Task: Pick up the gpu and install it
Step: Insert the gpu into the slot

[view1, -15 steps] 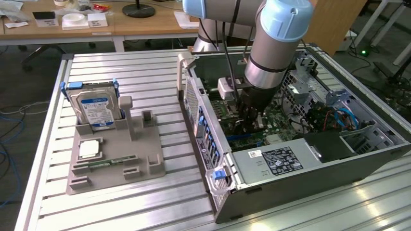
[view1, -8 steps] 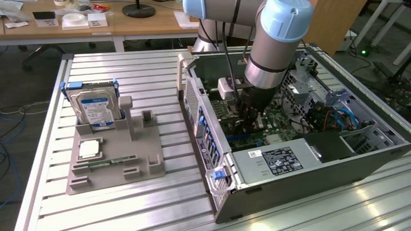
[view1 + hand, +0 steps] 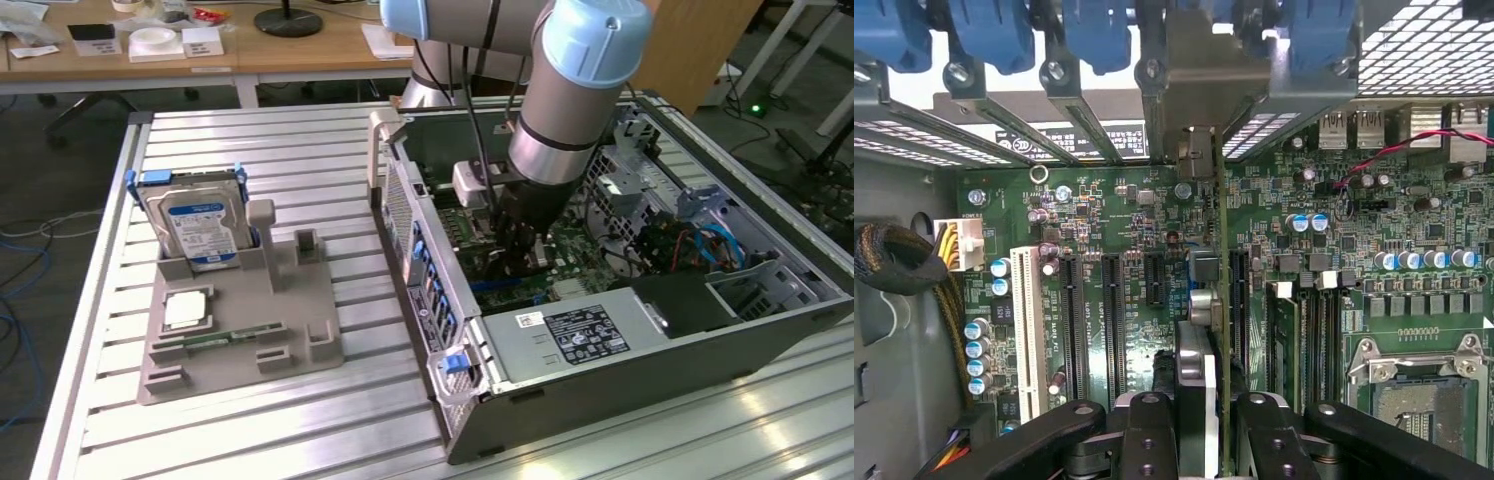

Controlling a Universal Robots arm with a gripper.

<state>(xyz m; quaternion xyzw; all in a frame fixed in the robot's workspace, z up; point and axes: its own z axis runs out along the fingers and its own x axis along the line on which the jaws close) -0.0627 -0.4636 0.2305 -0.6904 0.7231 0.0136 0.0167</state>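
The gpu [image 3: 1194, 370] shows edge-on in the wrist view: a thin green board edge with a black block, and its silver end bracket [image 3: 1194, 100] up against the case's rear slot openings. My gripper [image 3: 1204, 425] is shut on it, one black finger [image 3: 1147, 430] on each side of the card. The card stands upright over the green motherboard [image 3: 1414, 290], between the long black expansion slots [image 3: 1112, 330]. Whether its lower edge is seated in a slot is hidden. In the exterior view my gripper [image 3: 514, 255] reaches down inside the open computer case [image 3: 441, 300].
A grey fixture [image 3: 227, 340] on the exterior view's left holds a silver hard drive [image 3: 200, 225] with a blue label, a small green memory stick [image 3: 234, 335] and a chip. Inside the case are a labelled power supply [image 3: 581, 335], drive cages and cable bundles [image 3: 914, 270].
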